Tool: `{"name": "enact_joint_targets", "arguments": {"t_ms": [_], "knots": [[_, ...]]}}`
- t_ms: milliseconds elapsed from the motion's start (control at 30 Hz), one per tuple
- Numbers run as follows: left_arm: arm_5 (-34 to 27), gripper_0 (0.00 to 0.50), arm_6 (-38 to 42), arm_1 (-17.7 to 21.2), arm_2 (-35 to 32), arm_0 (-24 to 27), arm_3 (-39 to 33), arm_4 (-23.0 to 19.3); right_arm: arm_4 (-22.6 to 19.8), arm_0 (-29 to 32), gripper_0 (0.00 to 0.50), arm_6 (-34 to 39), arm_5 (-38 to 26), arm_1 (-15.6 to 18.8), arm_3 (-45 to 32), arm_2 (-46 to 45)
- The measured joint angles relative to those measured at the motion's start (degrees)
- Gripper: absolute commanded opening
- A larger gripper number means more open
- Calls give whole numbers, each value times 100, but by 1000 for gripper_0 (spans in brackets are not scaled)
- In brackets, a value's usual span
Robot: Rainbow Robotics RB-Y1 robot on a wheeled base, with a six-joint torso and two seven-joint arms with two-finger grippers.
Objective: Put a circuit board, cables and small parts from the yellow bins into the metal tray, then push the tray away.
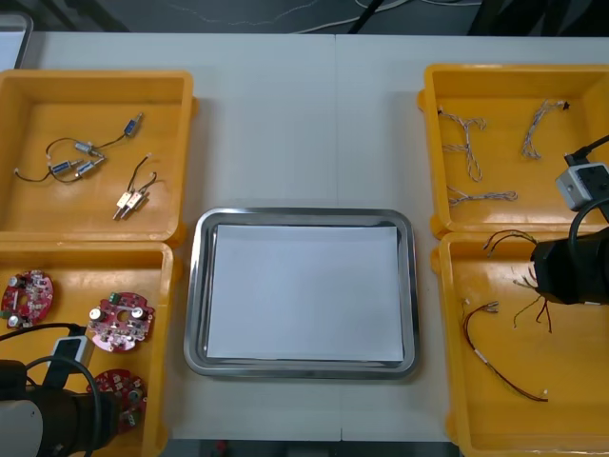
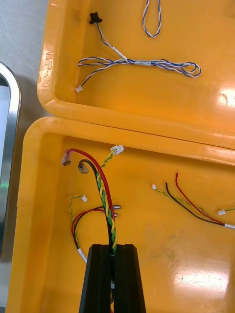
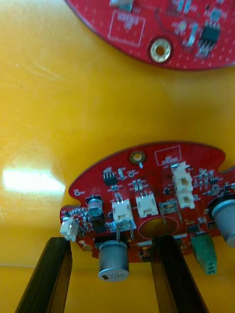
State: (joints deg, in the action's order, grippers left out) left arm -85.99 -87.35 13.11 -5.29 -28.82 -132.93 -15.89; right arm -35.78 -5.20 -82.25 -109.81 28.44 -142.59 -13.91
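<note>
The light worktop (image 1: 304, 124) is carrying four containers, all yellow: the far left bin (image 1: 95, 78), the near left bin (image 1: 164, 314), the far right bin (image 1: 504, 72) and the near right bin (image 1: 571, 390). Between them the metal tray (image 1: 195, 295) is lying flat (white inside, shiny at the rim). The left tool (image 3: 110, 242) is reaching into the near left bin. Its fingers (image 3: 46, 274) are standing apart, straddling the near edge of a round red circuit board (image 3: 147, 200): one finger is sitting just outside the rim and the other at the board's central hole. Two other circuit boards (image 1: 121, 322) are lying farther along the same bin. The right tool (image 2: 115, 247) is hanging over the near right bin, its fingers drawn together and clamping a red and yellow cable (image 2: 105, 195). That cable's twisted wires are fanning out from the fingertips above the bin floor. A red and black cable (image 1: 495, 367) is lying nearby in that bin. Twisted blue and white cables (image 1: 466, 143) are resting in the far right bin. Small metal parts (image 1: 76, 167) on thin black leads are lying scattered in the far left bin.
</note>
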Motion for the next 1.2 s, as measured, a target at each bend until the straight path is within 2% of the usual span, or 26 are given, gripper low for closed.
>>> {"name": "enact_joint_targets", "arguments": {"t_ms": [833, 933, 967, 1033, 1133, 1200], "knots": [[0, 446, 0, 0, 0, 14, 4, 0, 1, -1, 0, 0, 0, 0, 1, 0], [0, 393, 0, 0, 0, 14, 4, -1, 1, -1, 0, 0, 0, 0, 1, 0], [0, 349, 0, 0, 0, 14, 4, -1, 1, -1, 0, 0, 0, 0, 1, 0], [0, 197, 0, 0, 0, 14, 4, -1, 1, -1, 0, 0, 0, 0, 1, 0], [-4, 99, 0, 0, 0, 14, 4, -1, 1, -1, 0, 0, 0, 0, 1, 0], [-6, 69, 0, 0, 0, 14, 4, -1, 1, -1, 0, 0, 0, 0, 1, 0]]}}
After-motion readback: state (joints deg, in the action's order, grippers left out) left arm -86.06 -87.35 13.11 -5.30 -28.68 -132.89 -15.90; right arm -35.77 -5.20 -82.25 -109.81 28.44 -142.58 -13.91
